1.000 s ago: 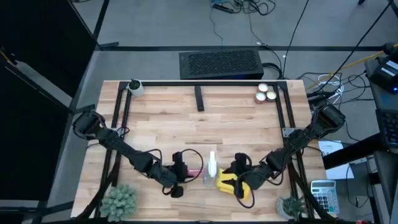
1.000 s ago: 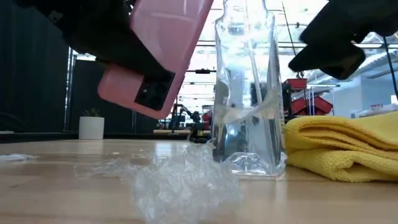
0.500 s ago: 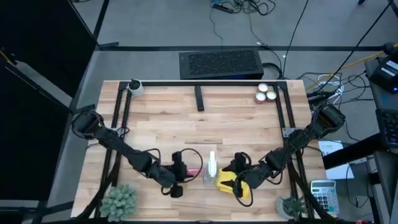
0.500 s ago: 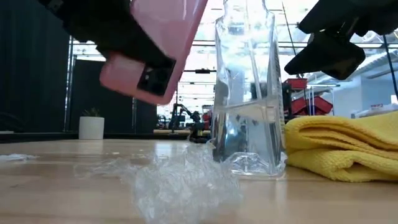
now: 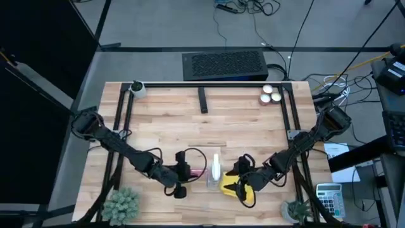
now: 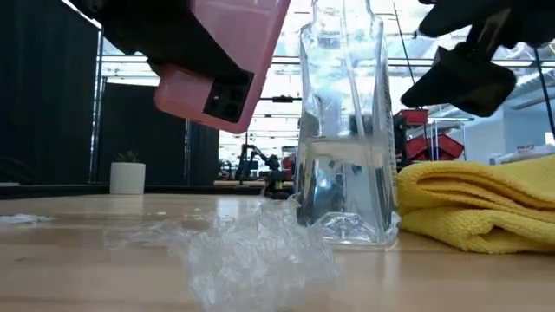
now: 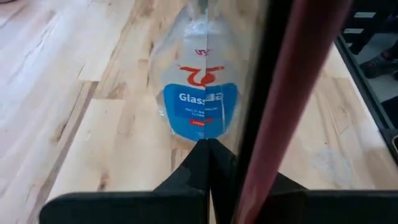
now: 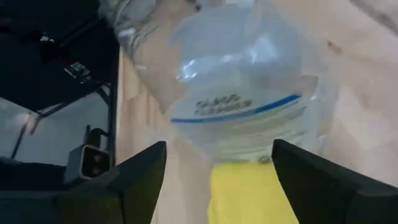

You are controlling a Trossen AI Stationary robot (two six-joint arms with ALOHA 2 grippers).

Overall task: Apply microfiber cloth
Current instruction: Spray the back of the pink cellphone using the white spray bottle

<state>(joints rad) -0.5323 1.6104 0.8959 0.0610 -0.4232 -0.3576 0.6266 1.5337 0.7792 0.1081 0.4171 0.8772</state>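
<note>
The yellow microfiber cloth (image 5: pixel 235 187) lies folded on the table near its front edge, right of a clear spray bottle (image 5: pixel 216 170) that stands upright on its base. My right gripper (image 8: pixel 217 180) hovers open just above the cloth (image 8: pixel 245 194), its fingers standing apart over it with the bottle (image 8: pixel 242 93) ahead. Left of the bottle, my left gripper (image 5: pixel 185 171) is shut on a pink phone (image 6: pixel 221 52) held in the air. My left gripper pinches the pink phone between its two fingers, which are shut on the phone's edge (image 7: pixel 273 137). The phone is lifted clear of the table and tilted, its back and camera end (image 6: pixel 227 97) facing the table's near side. The gripper body hides the rest of the hold.
Crumpled clear plastic wrap (image 6: pixel 247 251) lies on the table in front of the bottle. A small plant (image 5: pixel 120 204) stands at the near left corner, another (image 5: pixel 296 209) at the near right. Three small round white things (image 5: pixel 271 95) sit at the far right.
My left gripper has risen with the pink phone, so the phone's camera end now hangs higher above the table and less steeply tilted. The cloth and the bottle have stayed where they were.
</note>
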